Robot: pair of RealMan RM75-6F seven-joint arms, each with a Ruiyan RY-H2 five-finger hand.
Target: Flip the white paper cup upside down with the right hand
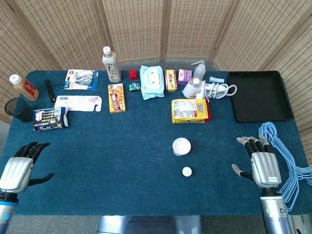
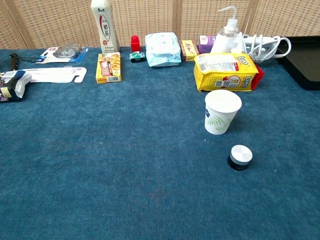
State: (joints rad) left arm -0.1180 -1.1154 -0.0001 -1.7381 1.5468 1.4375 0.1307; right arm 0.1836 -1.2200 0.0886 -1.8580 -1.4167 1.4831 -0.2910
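The white paper cup (image 1: 181,146) (image 2: 221,112) stands upright, mouth up, on the blue table, with a green leaf print on its side. My right hand (image 1: 260,164) hovers near the table's front right, well to the right of the cup, open and holding nothing. At the front left corner my left hand (image 1: 20,163) hovers open too, fingers spread and empty. Neither hand shows in the chest view.
A small round white-topped cap (image 1: 186,171) (image 2: 240,156) lies just in front of the cup. A yellow snack bag (image 1: 190,110) (image 2: 227,71) sits behind it. A black tray (image 1: 261,95) is at the back right, and blue hangers (image 1: 287,156) lie beside my right hand. Bottles and packets line the back.
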